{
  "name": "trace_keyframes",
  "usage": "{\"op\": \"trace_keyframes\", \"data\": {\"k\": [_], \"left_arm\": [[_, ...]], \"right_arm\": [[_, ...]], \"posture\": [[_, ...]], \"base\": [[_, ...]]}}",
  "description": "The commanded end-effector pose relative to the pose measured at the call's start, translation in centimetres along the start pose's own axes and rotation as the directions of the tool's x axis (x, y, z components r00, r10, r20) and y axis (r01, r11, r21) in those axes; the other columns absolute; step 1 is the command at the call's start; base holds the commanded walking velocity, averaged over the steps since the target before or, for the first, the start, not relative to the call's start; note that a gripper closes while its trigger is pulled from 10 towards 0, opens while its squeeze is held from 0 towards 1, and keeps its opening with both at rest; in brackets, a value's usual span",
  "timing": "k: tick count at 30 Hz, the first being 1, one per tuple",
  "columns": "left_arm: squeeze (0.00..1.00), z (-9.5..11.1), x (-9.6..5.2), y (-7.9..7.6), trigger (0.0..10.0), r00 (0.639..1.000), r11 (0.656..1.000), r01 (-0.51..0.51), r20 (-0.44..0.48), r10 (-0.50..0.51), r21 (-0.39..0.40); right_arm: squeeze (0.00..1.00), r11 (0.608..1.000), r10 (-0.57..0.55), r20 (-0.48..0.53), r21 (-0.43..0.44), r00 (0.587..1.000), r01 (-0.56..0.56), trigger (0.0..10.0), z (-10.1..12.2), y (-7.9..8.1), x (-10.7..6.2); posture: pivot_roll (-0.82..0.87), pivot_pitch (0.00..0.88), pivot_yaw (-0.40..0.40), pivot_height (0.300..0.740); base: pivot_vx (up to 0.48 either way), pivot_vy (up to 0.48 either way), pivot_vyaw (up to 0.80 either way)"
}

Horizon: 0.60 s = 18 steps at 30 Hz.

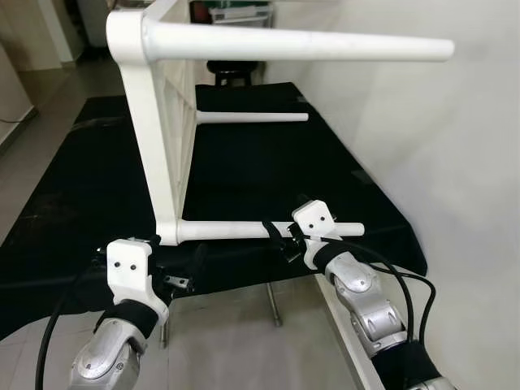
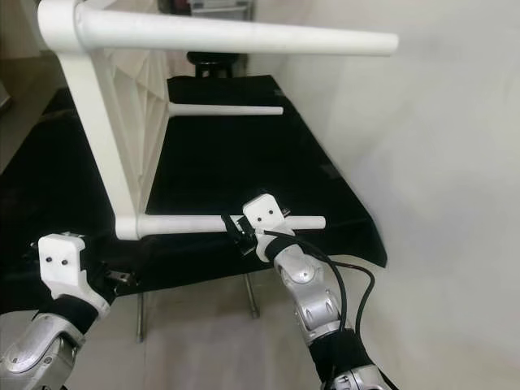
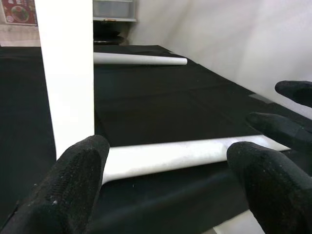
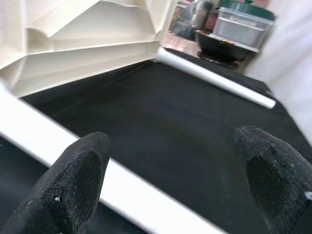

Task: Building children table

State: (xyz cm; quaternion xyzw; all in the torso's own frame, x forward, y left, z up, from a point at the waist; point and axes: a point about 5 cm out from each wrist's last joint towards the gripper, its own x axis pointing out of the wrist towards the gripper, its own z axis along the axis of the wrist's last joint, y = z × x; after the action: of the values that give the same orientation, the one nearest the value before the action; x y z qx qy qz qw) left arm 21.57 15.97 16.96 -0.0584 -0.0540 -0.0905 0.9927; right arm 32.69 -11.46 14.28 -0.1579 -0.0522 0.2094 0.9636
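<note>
White children's table [image 1: 154, 154] lies on its side on the black-covered bench [image 1: 73, 195] — top edge cut off by frame.
Right gripper [image 1: 284, 237] at near leg [image 1: 236, 231], fingers spread in wrist view — grip unclear. Left gripper [image 1: 175, 272] open, empty, near the corner.

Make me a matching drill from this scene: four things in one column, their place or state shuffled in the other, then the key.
1. tabletop
2. near leg
3. right gripper
4. left gripper

A. fingers spread either side of the near leg
B. stands on edge on the black cloth
C. lies low across the cloth's front edge
D. open near the tabletop's lower corner

Pairs: 1-B, 2-C, 3-A, 4-D
</note>
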Motion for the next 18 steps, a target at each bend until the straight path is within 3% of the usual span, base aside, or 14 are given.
{"op": "trace_keyframes", "data": {"k": [1,18], "left_arm": [[0.00,-0.22,0.20,-0.20,10.0,1.000,1.000,0.008,-0.015,-0.008,-0.021],[0.00,0.04,0.52,-0.79,10.0,0.999,0.998,0.049,-0.010,-0.049,-0.037]], "right_arm": [[0.00,1.000,-0.012,0.002,0.020,1.000,0.012,10.0,-0.02,-0.15,0.01],[0.00,0.999,-0.010,0.003,0.045,1.000,0.009,10.0,0.00,-0.11,-0.05]], "posture": [[-0.11,0.055,-0.047,0.740],[-0.10,0.053,-0.046,0.740]], "base": [[0.277,0.000,0.00],[0.274,0.000,0.00]]}}
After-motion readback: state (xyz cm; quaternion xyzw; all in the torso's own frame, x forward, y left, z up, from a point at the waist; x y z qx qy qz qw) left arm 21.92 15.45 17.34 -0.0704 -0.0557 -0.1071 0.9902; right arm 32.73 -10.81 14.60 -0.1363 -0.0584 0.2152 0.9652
